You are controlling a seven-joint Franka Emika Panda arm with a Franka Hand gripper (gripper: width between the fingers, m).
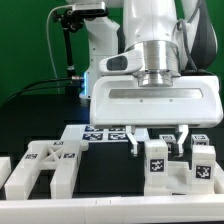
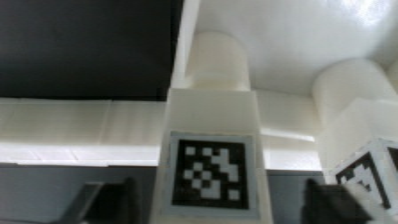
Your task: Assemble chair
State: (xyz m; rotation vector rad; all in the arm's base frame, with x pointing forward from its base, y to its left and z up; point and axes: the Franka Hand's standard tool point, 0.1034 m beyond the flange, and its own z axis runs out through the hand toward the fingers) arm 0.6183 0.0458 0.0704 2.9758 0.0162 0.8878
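A white chair post (image 1: 157, 166) with a marker tag on its end stands upright at the front right of the black table. It fills the middle of the wrist view (image 2: 215, 110). My gripper (image 1: 158, 147) is lowered over it, with one dark finger on each side of the post. In the wrist view my gripper (image 2: 217, 205) is open: gaps show between both fingers (image 2: 107, 203) and the post. A second tagged white post (image 1: 203, 160) stands close on the exterior view's right, and it also shows in the wrist view (image 2: 361, 120).
A white H-shaped chair part (image 1: 45, 165) with tags lies at the front on the exterior view's left. The marker board (image 1: 108, 132) lies behind the posts. A white ledge (image 1: 100, 212) runs along the front edge.
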